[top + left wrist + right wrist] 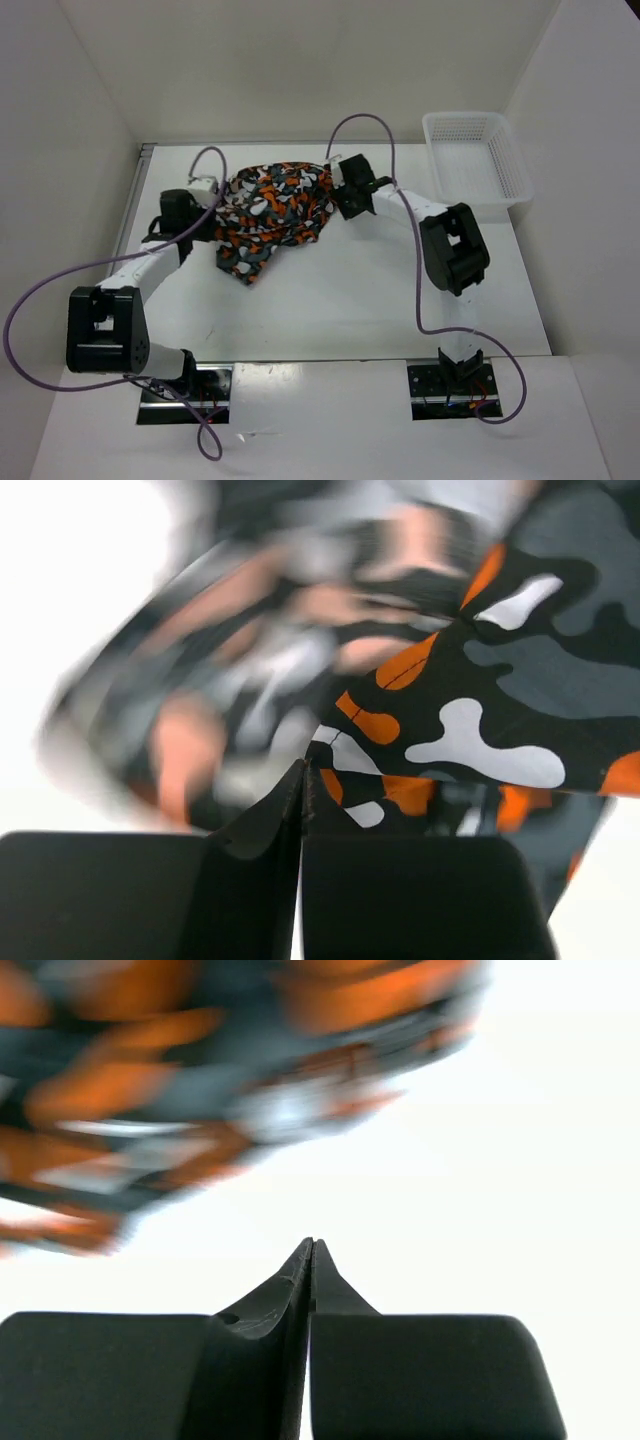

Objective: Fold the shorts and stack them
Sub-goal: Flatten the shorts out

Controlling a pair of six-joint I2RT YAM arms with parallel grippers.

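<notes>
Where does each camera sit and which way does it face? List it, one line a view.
Top external: above and behind the robot, looking down on the table, the shorts and the basket; left arm and right arm show whole.
Left wrist: on the left arm, facing along its shut left tool into the shorts close up.
Right wrist: on the right arm, facing past its shut right tool at the blurred shorts.
Shared: all three views show the shorts.

A white mesh plastic basket (512, 160) stands upright at the far right corner of the white bench (330, 300), open top facing up, its right side close to the plain white walls (300, 60) that enclose the bench.
</notes>
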